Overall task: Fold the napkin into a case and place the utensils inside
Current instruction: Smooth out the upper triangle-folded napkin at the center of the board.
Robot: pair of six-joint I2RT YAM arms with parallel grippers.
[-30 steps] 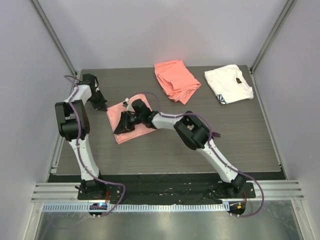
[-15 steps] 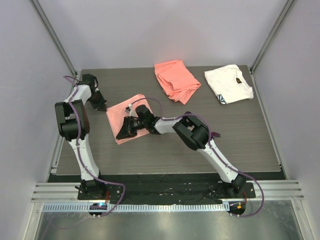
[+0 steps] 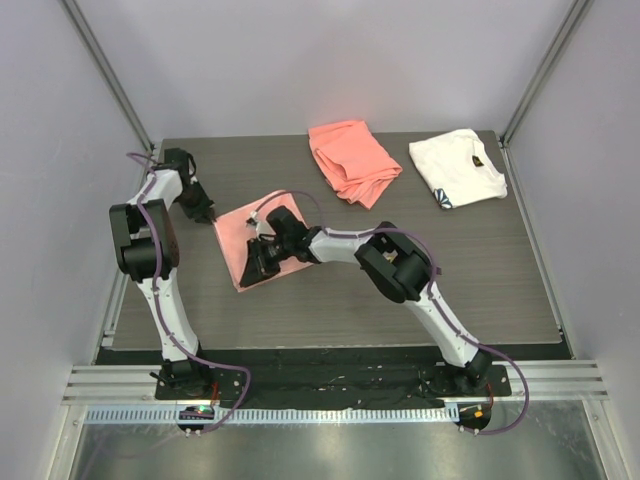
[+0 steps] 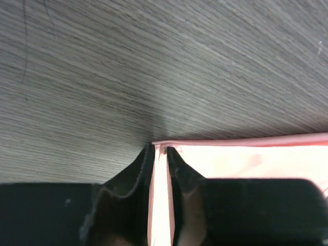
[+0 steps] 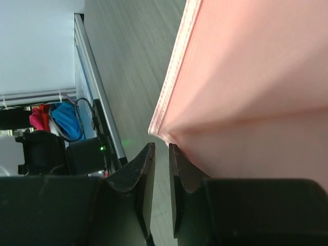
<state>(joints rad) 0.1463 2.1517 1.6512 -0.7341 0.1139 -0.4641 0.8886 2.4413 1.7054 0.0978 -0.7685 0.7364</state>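
Two claws are sitting at the napkin (image 3: 233,237). The left claw (image 4: 160,150) is slightly open around its corner; the right claw (image 5: 162,146) is sitting pressed nearly together.

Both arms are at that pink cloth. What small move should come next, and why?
Probably the right gripper should close fully on the napkin at its near corner before folding. The left gripper is slightly open around the far-left corner, pink cloth showing between its jaws. The right jaws sit at the corner's tip, but their gap looks dark, so the hold seems unsure.
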